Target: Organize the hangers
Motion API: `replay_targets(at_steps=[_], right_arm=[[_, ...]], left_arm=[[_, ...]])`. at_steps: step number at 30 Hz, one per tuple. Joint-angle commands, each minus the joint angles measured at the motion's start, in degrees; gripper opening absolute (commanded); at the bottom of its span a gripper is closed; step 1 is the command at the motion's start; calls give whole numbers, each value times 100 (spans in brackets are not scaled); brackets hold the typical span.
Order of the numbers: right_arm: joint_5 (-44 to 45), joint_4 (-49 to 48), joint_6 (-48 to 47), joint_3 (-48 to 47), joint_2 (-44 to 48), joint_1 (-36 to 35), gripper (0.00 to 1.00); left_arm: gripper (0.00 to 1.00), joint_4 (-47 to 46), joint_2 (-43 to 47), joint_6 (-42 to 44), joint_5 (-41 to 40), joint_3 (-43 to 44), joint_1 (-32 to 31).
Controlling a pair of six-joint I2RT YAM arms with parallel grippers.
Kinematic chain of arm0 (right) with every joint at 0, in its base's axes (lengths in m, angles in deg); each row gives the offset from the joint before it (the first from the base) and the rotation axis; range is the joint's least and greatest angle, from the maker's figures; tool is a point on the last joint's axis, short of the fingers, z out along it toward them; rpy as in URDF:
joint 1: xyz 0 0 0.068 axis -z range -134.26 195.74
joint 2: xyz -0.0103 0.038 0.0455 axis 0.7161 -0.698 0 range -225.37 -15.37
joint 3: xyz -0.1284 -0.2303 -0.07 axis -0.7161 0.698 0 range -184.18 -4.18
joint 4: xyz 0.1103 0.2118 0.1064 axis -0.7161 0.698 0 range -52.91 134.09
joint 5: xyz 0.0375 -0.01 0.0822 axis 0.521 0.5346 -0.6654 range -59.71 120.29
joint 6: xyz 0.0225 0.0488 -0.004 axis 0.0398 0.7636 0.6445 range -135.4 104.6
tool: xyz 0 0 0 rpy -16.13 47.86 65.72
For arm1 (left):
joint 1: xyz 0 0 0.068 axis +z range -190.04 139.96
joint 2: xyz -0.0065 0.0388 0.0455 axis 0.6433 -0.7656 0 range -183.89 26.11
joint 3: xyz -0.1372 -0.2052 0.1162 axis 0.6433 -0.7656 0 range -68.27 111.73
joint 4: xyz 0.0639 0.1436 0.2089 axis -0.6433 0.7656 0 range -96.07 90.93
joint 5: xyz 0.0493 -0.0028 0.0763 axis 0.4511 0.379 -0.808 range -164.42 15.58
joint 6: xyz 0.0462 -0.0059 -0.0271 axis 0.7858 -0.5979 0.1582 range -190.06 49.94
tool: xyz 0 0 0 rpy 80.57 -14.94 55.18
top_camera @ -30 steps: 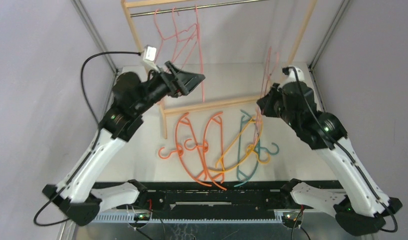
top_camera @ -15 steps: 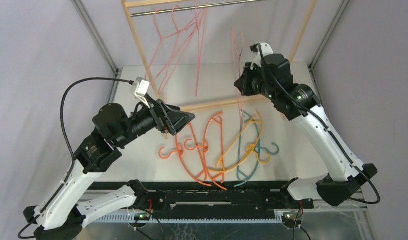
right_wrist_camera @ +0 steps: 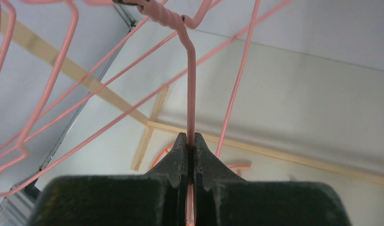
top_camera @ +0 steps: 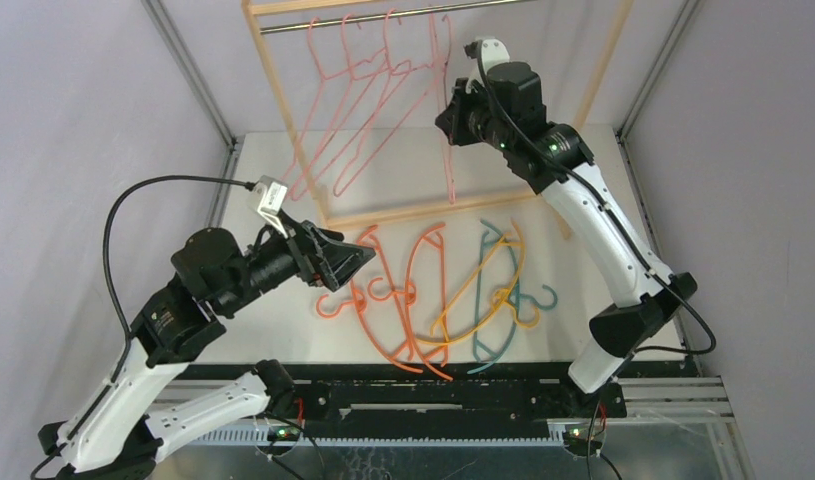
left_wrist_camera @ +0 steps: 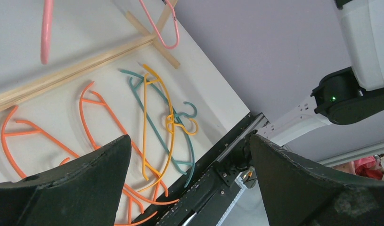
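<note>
Pink wire stood gripped in the right gripper (right_wrist_camera: 190,141), whose two fingers were pressed together on the neck of a pink hanger (right_wrist_camera: 192,94) just below its twisted part. In the top view that gripper was raised just beside the metal rod (top_camera: 313,22) of the wooden rack (top_camera: 273,80), and the held hanger hung down from it; whether its hook lay over the rod could not be told. Several other pink hangers (top_camera: 353,90) hung from the rod to its left. The left gripper (left_wrist_camera: 189,137) hovered high over the table (top_camera: 283,330) with its fingers spread wide and nothing between them. On the table ahead of it lay the orange hangers (top_camera: 409,275), and just beside them a yellow-orange hanger (left_wrist_camera: 144,122) crossed over a teal hanger (top_camera: 480,345), their hooks lying side by side.
</note>
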Motion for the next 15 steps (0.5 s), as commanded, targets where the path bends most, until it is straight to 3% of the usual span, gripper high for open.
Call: replay_targets(at_steps=[1, 11, 15], right_arm=[[109, -468, -58, -563, -120, -31, 0], [289, -763, 105, -628, -289, -2, 0], [310, -482, 178, -1156, -653, 75, 0]], left_arm=[[99, 56, 73, 159, -92, -48, -33], [99, 247, 215, 220, -242, -147, -33], [99, 244, 187, 235, -210, -119, -33]])
